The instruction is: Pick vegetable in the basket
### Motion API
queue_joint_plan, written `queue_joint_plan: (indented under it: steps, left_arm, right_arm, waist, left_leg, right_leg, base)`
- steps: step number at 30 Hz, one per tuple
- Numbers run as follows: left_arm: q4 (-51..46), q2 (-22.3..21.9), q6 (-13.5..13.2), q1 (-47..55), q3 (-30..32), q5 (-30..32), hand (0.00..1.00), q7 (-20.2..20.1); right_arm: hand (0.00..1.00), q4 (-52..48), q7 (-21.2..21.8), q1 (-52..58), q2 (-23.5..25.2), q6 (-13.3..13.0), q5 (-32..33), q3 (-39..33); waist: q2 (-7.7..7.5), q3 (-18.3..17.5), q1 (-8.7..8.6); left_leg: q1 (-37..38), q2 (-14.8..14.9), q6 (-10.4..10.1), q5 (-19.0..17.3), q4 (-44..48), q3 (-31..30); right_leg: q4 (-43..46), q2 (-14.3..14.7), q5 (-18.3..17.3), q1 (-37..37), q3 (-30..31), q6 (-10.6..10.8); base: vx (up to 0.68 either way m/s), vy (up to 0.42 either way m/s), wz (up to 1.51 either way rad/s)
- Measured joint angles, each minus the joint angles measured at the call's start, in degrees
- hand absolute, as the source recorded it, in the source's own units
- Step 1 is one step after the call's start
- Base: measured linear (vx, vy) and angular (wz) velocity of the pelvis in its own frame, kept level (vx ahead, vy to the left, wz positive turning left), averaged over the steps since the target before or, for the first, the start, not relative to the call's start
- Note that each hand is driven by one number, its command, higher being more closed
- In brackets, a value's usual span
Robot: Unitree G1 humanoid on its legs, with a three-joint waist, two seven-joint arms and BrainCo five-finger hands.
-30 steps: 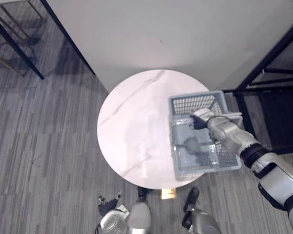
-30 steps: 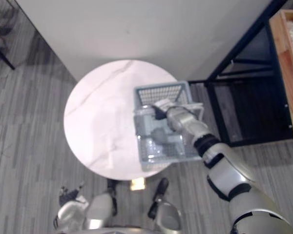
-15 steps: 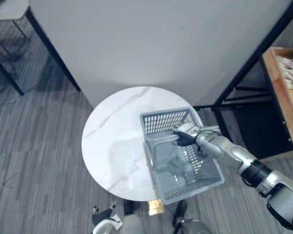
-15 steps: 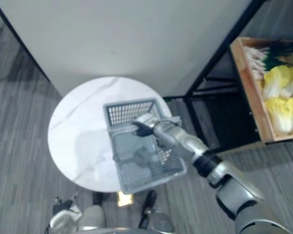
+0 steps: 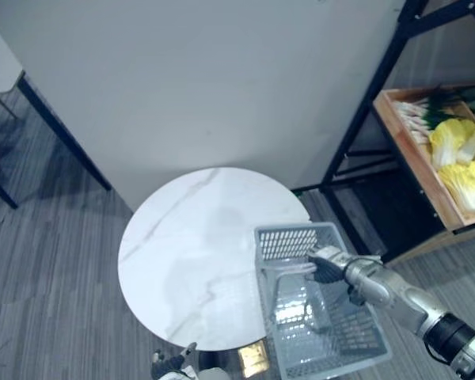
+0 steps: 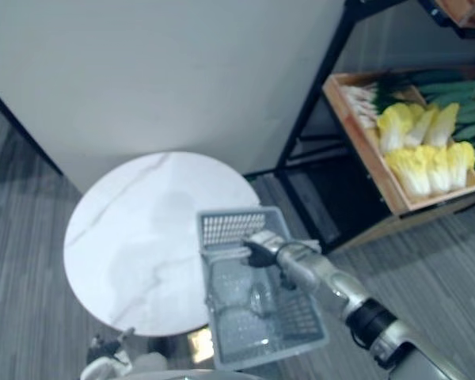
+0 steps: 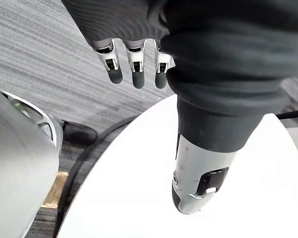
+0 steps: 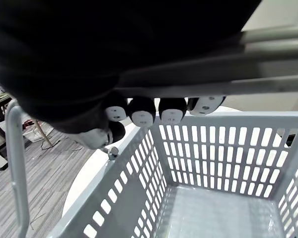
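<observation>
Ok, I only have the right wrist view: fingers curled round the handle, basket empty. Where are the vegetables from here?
Observer: In a wooden crate on the black rack to the robot's right. It holds pale yellow cabbages and long green vegetables.
Operator: Is the basket on the table?
Observer: Only partly. The basket has its far end over the right edge of the round white table, and the rest is past the rim, above the floor. I cannot tell whether it touches the top.
Operator: And the other hand?
Observer: The left hand has straight fingers and holds nothing, above the table's edge.
</observation>
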Motion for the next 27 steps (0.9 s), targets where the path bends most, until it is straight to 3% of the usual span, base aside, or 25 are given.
queue_joint_plan:
  steps: [2, 5, 6, 7, 9, 10, 11, 12, 13, 14, 17, 19, 20, 21, 22, 23, 24, 25, 26, 27]
  left_arm:
    - [-0.22, -0.78, -0.12, 0.02, 1.24, -0.07, 0.0, 0.05]
    - [-0.71, -2.4, -0.48, -0.01, 1.8, -0.17, 0.0, 0.3]
    - [-0.74, -2.56, -0.4, -0.07, 1.57, 0.03, 0.0, 0.17]
    - [-0.81, -1.82, -0.35, -0.11, 1.67, -0.09, 0.0, 0.11]
    - [-0.91, -0.02, 0.08, -0.15, 2.35, 0.52, 0.0, 0.24]
    - [-1.07, 0.36, 0.19, -0.17, 2.61, 1.78, 0.0, 0.19]
    - [-1.24, 1.41, 0.52, -0.26, 2.92, 3.96, 0.0, 0.06]
    - [-0.84, 1.65, 1.16, -0.3, 3.13, 5.41, 0.0, 0.05]
    - [0.29, 1.09, 1.44, -0.21, 5.13, 6.76, 0.0, 0.21]
    - [0.4, 1.68, 1.58, 0.91, 4.81, 6.82, 0.0, 0.18]
    - [0.49, 2.45, 2.5, 2.02, 4.6, 9.05, 0.0, 0.35]
    - [0.47, 2.47, 2.67, 2.38, 4.6, 9.06, 0.0, 0.5]
    - [0.34, 2.71, 2.66, 2.3, 4.57, 9.06, 0.0, 0.74]
    - [0.47, 3.51, 2.71, 1.93, 4.53, 9.11, 0.0, 0.75]
    - [0.56, 3.12, 2.79, 1.67, 4.47, 9.12, 0.0, 0.73]
    - [0.52, 2.98, 2.78, 1.63, 4.3, 9.16, 0.0, 0.67]
    - [0.12, 1.13, 2.55, 0.87, 3.13, 9.76, 0.0, 0.5]
    - [-0.03, 0.9, 2.55, 0.48, 2.06, 10.24, 0.0, 0.47]
    - [-0.03, 0.8, 2.53, 0.08, 1.72, 10.24, 0.0, 0.34]
    - [0.14, 0.94, 2.51, -0.19, 1.96, 10.2, 0.0, 0.33]
  right_arm:
    - [1.0, -1.93, -1.17, 1.36, 0.07, 0.01, -0.04, -1.76]
    - [1.0, -5.3, -3.58, 3.0, 0.08, -0.34, -0.33, -4.93]
    - [1.0, -7.61, -4.46, 5.77, 0.48, -0.74, -0.51, -8.29]
    - [1.0, -9.58, -4.97, 8.53, 2.21, -0.74, -0.85, -11.93]
    - [1.0, -14.37, -6.45, 13.69, 4.71, -0.57, -2.17, -17.97]
    - [1.0, -15.26, -6.81, 14.13, 5.34, -0.25, -2.32, -18.83]
    - [1.0, -16.3, -7.56, 14.41, 6.96, 0.5, -3.13, -20.26]
    - [1.0, -16.21, -8.14, 14.34, 8.74, 1.73, -4.28, -20.48]
    - [1.0, -16.06, -8.62, 14.02, 10.37, 2.18, -4.76, -19.81]
    - [1.0, -15.34, -8.78, 14.5, 10.64, 1.94, -4.76, -19.51]
    - [1.0, -14.16, -9.04, 13.27, 12.8, 1.37, -6.76, -19.34]
    - [1.0, -14.11, -9.06, 12.15, 12.86, 1.26, -6.88, -18.43]
    - [1.0, -14.1, -9.51, 11.5, 12.92, 1.22, -7.07, -17.65]
    - [1.0, -13.96, -10.14, 11.41, 13.21, 1.24, -7.22, -17.4]
    - [1.0, -13.59, -10.5, 11.84, 12.74, 1.4, -7.22, -17.49]
    - [1.0, -13.53, -10.62, 11.95, 12.6, 1.45, -7.22, -17.51]
    - [1.0, -12.61, -11.06, 12.46, 11.22, 1.75, -7.24, -17.77]
    - [1.0, -11.51, -11.05, 12.51, 10.92, 1.92, -7.3, -17.76]
    - [1.0, -10.54, -11.03, 13.09, 10.96, 1.97, -7.35, -17.63]
    - [1.0, -10.38, -11.0, 13.62, 10.93, 1.95, -7.34, -17.37]
  waist:
    - [1.59, 0.06, -0.1]
    - [3.38, 0.15, 0.67]
    - [3.67, 0.26, 0.03]
    - [2.63, 0.83, -0.34]
    - [-0.26, 0.99, -1.91]
    - [-1.01, 0.87, -2.24]
    - [-1.95, 1.41, -3.15]
    - [-0.9, 1.67, -3.54]
    - [1.38, 2.92, -2.97]
    - [1.49, 2.48, -2.79]
    - [-0.21, 0.35, -0.75]
    - [-0.75, -0.86, -0.48]
    - [-1.66, -1.93, -0.47]
    - [-2.77, -3.3, -0.25]
    - [-1.19, -3.88, -0.61]
    - [-0.93, -3.99, -0.75]
    - [0.68, -4.32, -1.58]
    - [1.13, -4.47, -2.01]
    - [1.54, -5.01, -2.15]
    - [0.47, -5.84, -1.92]
  left_leg:
    - [-3.11, 2.18, -0.16, -5.71, 10.47, -3.72]
    - [-3.97, 2.27, -0.58, -11.43, 15.8, -17.22]
    - [-3.91, 2.29, -0.68, -13.01, 15.51, -17.24]
    - [-4.01, 1.44, -0.81, -13.27, 15.94, -15.98]
    - [-5.82, -1.8, 1.88, -14.74, 19.06, -11.98]
    - [-6.69, -2.61, 2.83, -15.15, 19.9, -10.62]
    - [-7.32, -3.68, 5.22, -14.2, 19.21, -7.8]
    - [-6.61, -2.1, 8.37, -12.37, 16.18, -4.56]
    - [-3.19, 0.75, 8.71, -10.68, 12.18, 1.64]
    - [-0.33, 1.0, 9.59, -9.8, 9.55, 6.46]
    - [2.38, 1.88, 11.23, -8.88, 8.09, 17.79]
    - [2.27, 2.58, 12.0, -8.43, 8.4, 23.34]
    - [2.21, 3.2, 12.39, -8.19, 9.04, 27.88]
    - [1.97, 3.81, 12.52, -8.1, 10.07, 32.17]
    - [2.11, 4.57, 13.4, -7.11, 9.02, 34.27]
    - [2.19, 4.61, 13.64, -6.83, 8.57, 34.69]
    - [3.77, 4.59, 16.12, -4.62, 5.31, 38.05]
    - [4.31, 4.74, 17.75, -3.62, 4.89, 39.86]
    - [4.5, 5.34, 18.36, -2.73, 5.46, 42.2]
    - [4.65, 6.46, 18.11, -2.62, 7.95, 44.25]
  right_leg:
    - [0.79, 1.2, 0.11, 0.47, 1.15, -0.6]
    - [4.84, 2.65, -0.77, -2.26, 4.98, -0.55]
    - [5.82, 2.68, -0.77, -3.38, 5.94, -0.43]
    - [6.52, 1.72, -0.47, -4.31, 7.14, 0.08]
    - [6.75, -1.11, 0.38, -7.83, 11.71, 1.62]
    - [6.75, -1.64, 0.17, -9.11, 12.83, 1.6]
    - [5.05, -3.03, -4.06, -10.43, 12.26, 0.42]
    - [4.7, -3.62, -8.59, -10.49, 8.01, -1.4]
    - [23.45, -5.08, -7.31, -13.2, -3.3, -7.23]
    - [35.04, -8.34, -8.94, -10.67, -9.29, -8.97]
    - [44.09, -14.16, -9.64, -4.05, -14.89, -10.52]
    - [43.2, -16.47, -8.91, -1.26, -16.65, -10.06]
    - [39.37, -17.39, -3.57, 0.67, -16.9, -11.33]
    - [32.28, -16.36, 0.09, 1.98, -15.61, -10.36]
    - [28.59, -14.01, -0.03, 2.14, -15.75, -10.32]
    - [27.9, -13.82, 0.14, 2.07, -15.52, -10.08]
    - [24.82, -12.62, -0.76, 1.51, -14.5, -8.36]
    - [25.21, -12.72, -2.16, 0.32, -14.27, -5.03]
    - [19.69, -11.81, -5.06, 0.21, -14.1, -1.14]
    - [10.58, -9.72, -3.65, 2.35, -14.03, 0.75]
  base:
    - [-0.05, 0.014, -0.31]
    - [-0.1, 0.137, -0.68]
    - [-0.1, 0.234, -0.71]
    - [-0.1, 0.246, -0.55]
    - [-0.17, 0.281, -0.75]
    - [-0.22, 0.28, -0.94]
    - [-0.2, 0.269, -1.04]
    - [-0.21, 0.312, -1.97]
    - [-0.13, 0.289, -2.31]
    - [-0.05, 0.265, -2.18]
    - [-0.02, 0.128, -1.96]
    - [-0.1, -0.012, -1.87]
    - [-0.1, -0.084, -2.23]
    - [-0.12, -0.155, -2.05]
    - [-0.09, -0.134, -1.29]
    - [-0.1, -0.183, -1.08]
    - [-0.1, -0.189, -0.94]
    - [-0.08, -0.267, -1.23]
    - [-0.05, -0.332, -1.06]
    - [0.0, -0.356, -0.97]
